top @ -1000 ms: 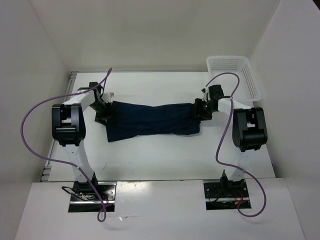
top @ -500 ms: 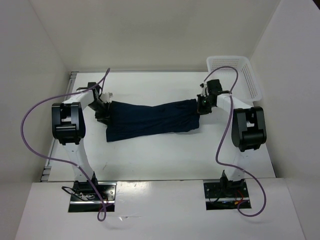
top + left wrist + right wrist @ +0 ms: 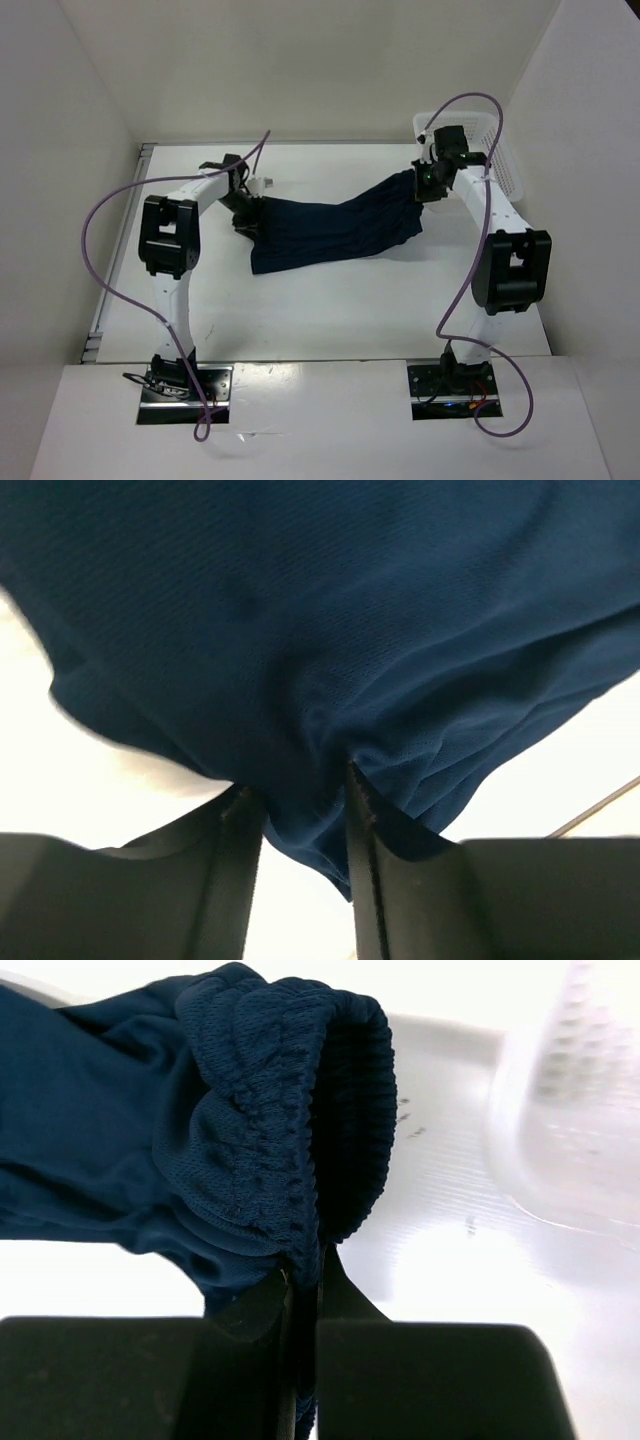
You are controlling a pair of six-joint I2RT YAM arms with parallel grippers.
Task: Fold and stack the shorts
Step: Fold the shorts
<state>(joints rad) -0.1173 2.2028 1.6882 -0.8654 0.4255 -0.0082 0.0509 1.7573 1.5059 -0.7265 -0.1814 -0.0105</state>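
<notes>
The dark navy shorts [image 3: 335,228] slope from the table at my left gripper up to my right gripper across the middle of the table, sagging toward the front left. My left gripper [image 3: 248,212] is closing on their left end. In the left wrist view a bunch of cloth [image 3: 330,660] is between its fingers [image 3: 365,810]. My right gripper [image 3: 428,183] is raised near the basket and grips the right end. The right wrist view shows the gathered waistband [image 3: 290,1110] clamped between its narrow jaws.
A white mesh basket [image 3: 498,150] stands at the back right corner, just beyond the right gripper. White walls close in the table on three sides. Purple cables loop above both arms.
The right gripper closed on the right end of the shorts and lifted it, while the left gripper stayed low and is still closing. The whole garment has moved right and toward the back, with the right end raised near the basket.
</notes>
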